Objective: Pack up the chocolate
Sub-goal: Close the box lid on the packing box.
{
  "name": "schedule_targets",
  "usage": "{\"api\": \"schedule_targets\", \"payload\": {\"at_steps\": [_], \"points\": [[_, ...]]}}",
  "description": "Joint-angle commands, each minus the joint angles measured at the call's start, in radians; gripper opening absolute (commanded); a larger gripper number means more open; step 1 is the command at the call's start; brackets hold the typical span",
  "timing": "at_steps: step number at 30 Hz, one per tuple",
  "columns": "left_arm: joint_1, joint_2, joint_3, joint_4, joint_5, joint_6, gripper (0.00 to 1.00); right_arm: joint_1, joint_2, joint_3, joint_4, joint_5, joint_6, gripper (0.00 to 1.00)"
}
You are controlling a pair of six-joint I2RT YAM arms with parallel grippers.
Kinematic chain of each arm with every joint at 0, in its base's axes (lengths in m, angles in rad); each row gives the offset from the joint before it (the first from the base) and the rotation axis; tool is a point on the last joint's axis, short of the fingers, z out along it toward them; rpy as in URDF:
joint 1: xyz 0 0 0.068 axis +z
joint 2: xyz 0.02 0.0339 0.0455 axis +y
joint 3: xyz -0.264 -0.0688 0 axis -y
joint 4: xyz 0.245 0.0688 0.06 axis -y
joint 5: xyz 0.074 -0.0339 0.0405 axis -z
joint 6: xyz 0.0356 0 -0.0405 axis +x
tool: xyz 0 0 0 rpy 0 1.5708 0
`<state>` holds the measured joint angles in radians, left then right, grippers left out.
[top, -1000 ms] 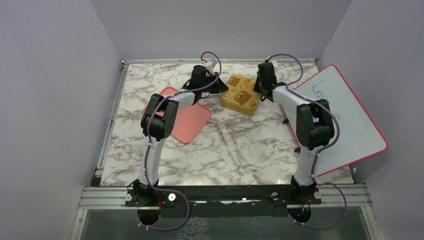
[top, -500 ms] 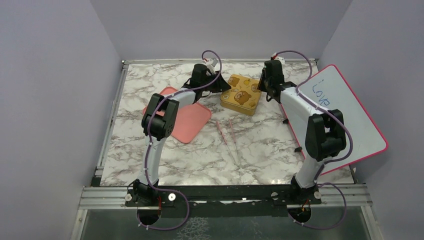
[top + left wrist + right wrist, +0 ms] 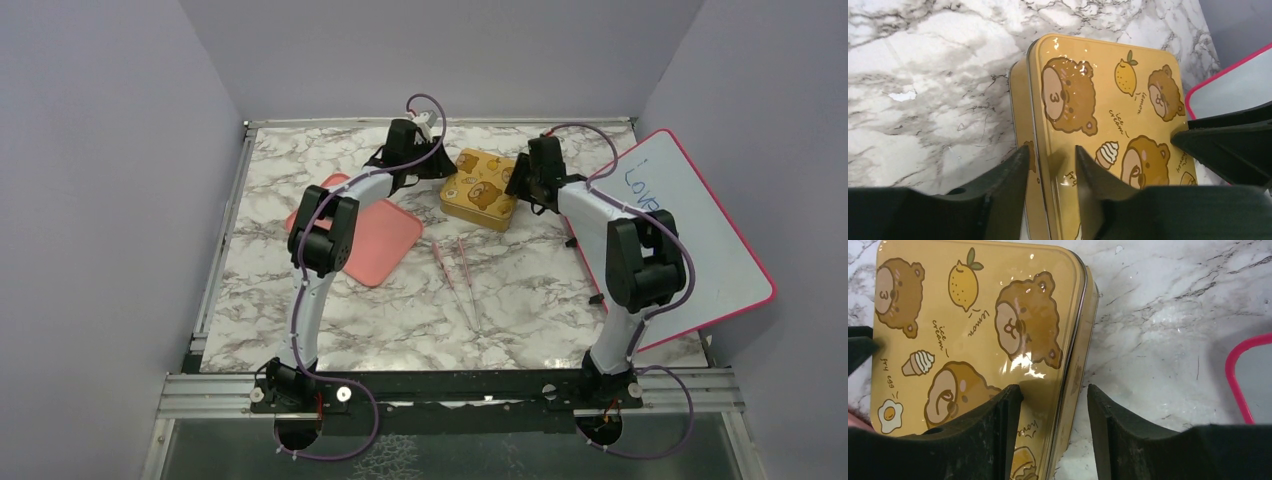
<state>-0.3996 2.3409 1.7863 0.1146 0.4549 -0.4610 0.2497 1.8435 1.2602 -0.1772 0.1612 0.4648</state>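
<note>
No chocolate shows in any view. The gold tin (image 3: 479, 190) with bear pictures lies closed at the far middle of the table. My left gripper (image 3: 443, 171) is open and straddles the tin's left edge; in the left wrist view the gripper (image 3: 1050, 155) has one finger beside the tin's (image 3: 1098, 90) wall and one over the lid. My right gripper (image 3: 516, 184) is open at the tin's right edge; in the right wrist view the gripper (image 3: 1054, 392) has one finger over the tin's (image 3: 973, 315) lid and one over the marble.
A pink tray (image 3: 378, 238) lies left of the tin under the left arm. Pink tweezers (image 3: 455, 275) lie on the marble in front of the tin. A pink-rimmed whiteboard (image 3: 690, 230) leans at the right, close to the right arm.
My right arm straightened up and its gripper settled lower against the tin's right edge. My left wrist shifted slightly toward the far side. The tin has barely moved.
</note>
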Motion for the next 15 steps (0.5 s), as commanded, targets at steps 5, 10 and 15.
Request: {"api": "schedule_targets", "payload": {"at_steps": [5, 10, 15], "points": [[-0.045, 0.094, 0.014, 0.021, 0.105, 0.008, 0.29, -0.006, 0.075, -0.13, 0.049, -0.035, 0.101, 0.44], [-0.045, 0.07, -0.073, 0.205, 0.188, -0.093, 0.29, -0.005, 0.001, -0.204, 0.079, -0.049, 0.101, 0.36], [-0.045, 0.087, -0.036, 0.233, 0.275, -0.154, 0.3, -0.006, -0.066, -0.189, 0.066, -0.058, 0.09, 0.61]]}}
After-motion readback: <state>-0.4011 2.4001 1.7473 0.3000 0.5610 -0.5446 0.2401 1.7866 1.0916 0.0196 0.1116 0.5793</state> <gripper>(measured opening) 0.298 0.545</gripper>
